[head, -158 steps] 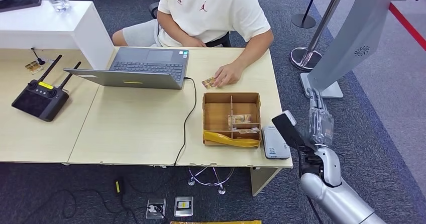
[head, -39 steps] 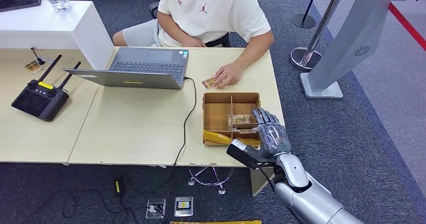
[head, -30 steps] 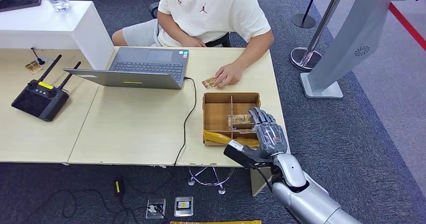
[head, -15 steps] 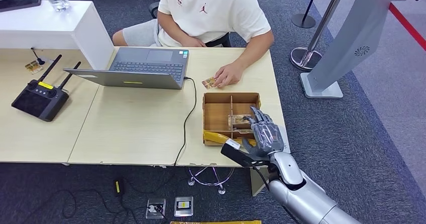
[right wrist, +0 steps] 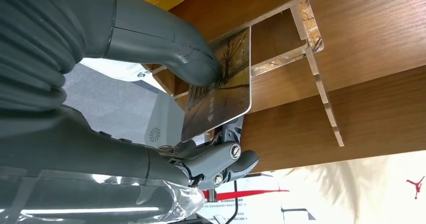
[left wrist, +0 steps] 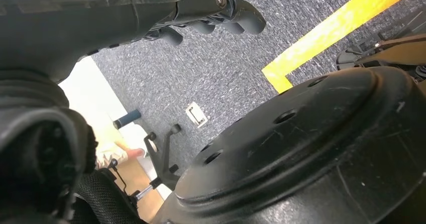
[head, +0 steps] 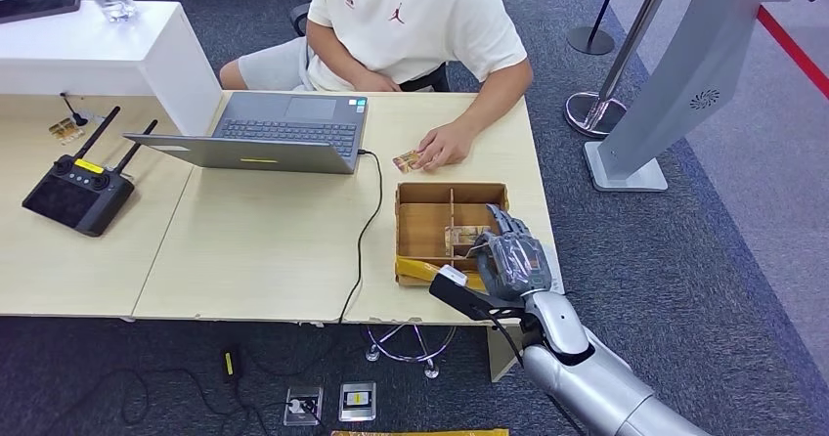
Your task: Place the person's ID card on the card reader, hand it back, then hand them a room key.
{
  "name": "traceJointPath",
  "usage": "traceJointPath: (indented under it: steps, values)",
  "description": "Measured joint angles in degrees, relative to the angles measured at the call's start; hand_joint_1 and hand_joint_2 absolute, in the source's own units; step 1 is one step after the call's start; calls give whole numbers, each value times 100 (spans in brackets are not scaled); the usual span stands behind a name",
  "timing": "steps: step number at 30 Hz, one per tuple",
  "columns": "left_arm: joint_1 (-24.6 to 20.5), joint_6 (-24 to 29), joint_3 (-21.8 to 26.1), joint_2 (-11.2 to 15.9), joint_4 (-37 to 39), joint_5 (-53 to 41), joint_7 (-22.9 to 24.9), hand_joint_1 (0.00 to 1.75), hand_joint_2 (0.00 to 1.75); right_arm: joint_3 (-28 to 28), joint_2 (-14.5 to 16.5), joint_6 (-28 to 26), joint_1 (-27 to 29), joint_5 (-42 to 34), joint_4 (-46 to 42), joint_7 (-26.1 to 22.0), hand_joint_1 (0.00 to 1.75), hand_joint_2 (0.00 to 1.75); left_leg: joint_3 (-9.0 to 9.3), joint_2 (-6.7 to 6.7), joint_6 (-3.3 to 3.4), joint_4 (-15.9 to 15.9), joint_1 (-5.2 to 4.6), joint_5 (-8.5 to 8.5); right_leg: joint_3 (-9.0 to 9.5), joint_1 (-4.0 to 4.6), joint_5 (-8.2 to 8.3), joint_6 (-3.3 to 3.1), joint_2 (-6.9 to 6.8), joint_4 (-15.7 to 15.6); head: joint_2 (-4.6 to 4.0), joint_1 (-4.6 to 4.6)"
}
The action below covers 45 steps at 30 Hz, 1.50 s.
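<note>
My right hand (head: 510,260) is over the right side of the wooden divided box (head: 430,223) on the table. In the right wrist view its thumb (right wrist: 166,38) and a finger pinch a room key card (right wrist: 221,93) printed with trees, just above the box's compartments (right wrist: 361,43). Another such card (right wrist: 311,28) lies in the box. The white card reader (right wrist: 135,108) sits beside the box, mostly under my hand. The person's hand (head: 445,146) rests on the ID card (head: 405,160) beyond the box. My left hand (left wrist: 211,8) hangs above the carpet, holding nothing.
An open laptop (head: 283,133) stands in front of the person, its cable (head: 370,221) running off the table's near edge. A black remote controller (head: 76,187) lies at the left. A grey kiosk (head: 684,74) and a stanchion base (head: 587,109) stand right of the table.
My right hand came in from right of the table, moved over the box, and its fingers have curled down and taken hold of a card. The person has stayed still.
</note>
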Motion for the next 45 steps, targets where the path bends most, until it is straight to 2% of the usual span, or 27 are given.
traceJointPath:
  steps: [10, 20, 25, 32, 40, 45]
  values:
    - [0, 0, 0, 0, -1, -6, 0, 0, 0, 2, 0, -38, -2, -2, 4, 5, 175, 175, 1, 0, 0, 0, 0, 0, 0, 0, 0, 0, 0, 0, 0, 0]
    - [-8, 0, 0, 0, -2, -102, 0, 0, 0, -28, -7, -579, -209, 477, -96, 249, 175, 175, 2, 3, 0, 0, 0, 1, 0, 0, 1, 0, 3, 0, 0, 0]
    - [-39, 0, 0, 0, -2, -185, 0, 0, 0, -137, -92, -442, -654, 732, -519, 529, 175, 175, 11, 4, -1, 1, 0, 2, 2, 0, 2, -1, 6, 0, 0, 1]
    - [-53, 0, -1, 0, -2, -221, 0, 0, 0, -218, -193, -419, -862, 947, -902, 667, 175, 175, 9, 4, -1, 1, 0, 1, 3, 0, 2, -1, 10, 0, 0, 1]
    - [-114, 0, -20, 0, -2, -368, 18, 0, 0, -309, -311, 208, -1659, 1026, -1272, 835, 175, 175, 10, 7, -2, 1, 0, 2, 3, 0, 4, -1, 13, 1, 0, 1]
    - [-162, 0, -22, 0, -2, -405, 58, 0, 0, -310, -313, 333, -1908, 1007, -1292, 835, 175, 175, 10, 7, -2, 1, 0, 2, 3, 0, 4, -1, 12, 1, 0, 0]
